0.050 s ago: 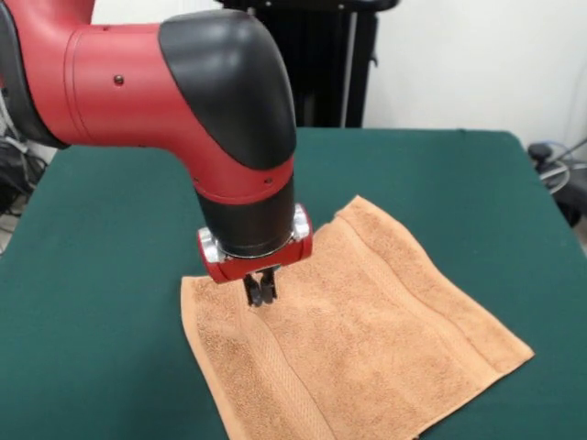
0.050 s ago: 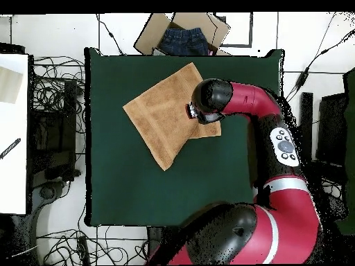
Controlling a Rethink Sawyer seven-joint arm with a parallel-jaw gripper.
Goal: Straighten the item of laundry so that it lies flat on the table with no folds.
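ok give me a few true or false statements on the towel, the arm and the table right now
1. The towel lies spread on the green table. True.
2. The towel is bunched into a ball. False: it lies mostly flat.
3. The gripper is over the towel, near one edge. True.
4. The gripper hangs over bare table, far from the towel. False: it is above the cloth.
5. The fingers stand close together. True.

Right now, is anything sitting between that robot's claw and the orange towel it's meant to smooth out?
Nothing visible does. The gripper hangs right over the towel, near its left corner in the front view, with only air beneath its tips, or perhaps already touching. No other object lies on the towel or on the table around it.
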